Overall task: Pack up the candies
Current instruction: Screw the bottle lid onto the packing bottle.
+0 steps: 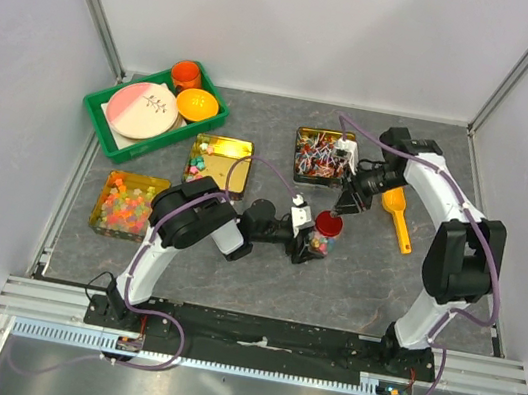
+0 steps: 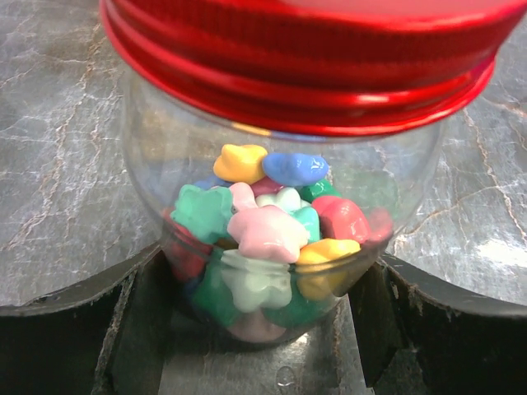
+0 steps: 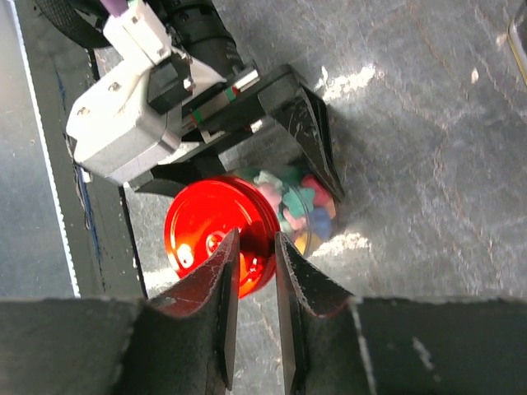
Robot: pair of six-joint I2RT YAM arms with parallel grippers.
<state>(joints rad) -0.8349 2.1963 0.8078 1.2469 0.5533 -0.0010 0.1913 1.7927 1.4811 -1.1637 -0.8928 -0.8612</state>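
Marbled tabletop: left end effector seemingly clamps jar of candies

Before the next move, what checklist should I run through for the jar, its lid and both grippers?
1. Left gripper clamps the jar from both sides: ok.
2. Candies are inside the jar: ok; they fill its lower part.
3. Red lid sits on the jar's mouth: ok.
4. Lid screwed tight: cannot tell.
5. Right gripper has hold of the lid: ok; its jaws stand almost closed over the lid's edge with the rim between them.
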